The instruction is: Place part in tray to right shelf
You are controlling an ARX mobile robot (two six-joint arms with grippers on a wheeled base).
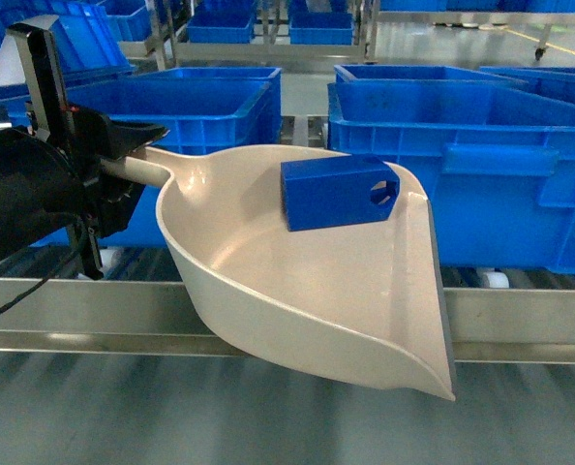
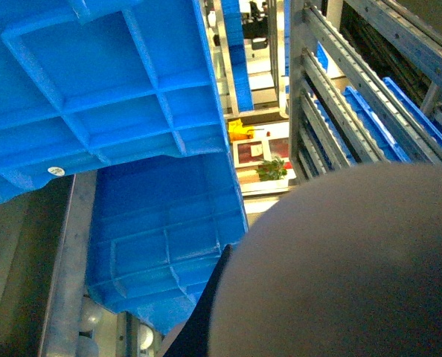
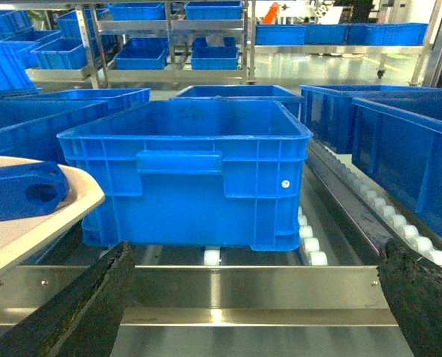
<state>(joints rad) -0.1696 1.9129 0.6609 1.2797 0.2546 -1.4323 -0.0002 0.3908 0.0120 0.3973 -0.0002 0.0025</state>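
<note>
Blue crates [image 3: 187,171] on steel racks [image 3: 169,30]

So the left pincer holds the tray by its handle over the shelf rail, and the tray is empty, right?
Not quite. The tray is not empty: the blue part lies in it, as the head view shows. The rest holds: the left pincer grips the handle, and the tray hangs over the shelf rail.
</note>
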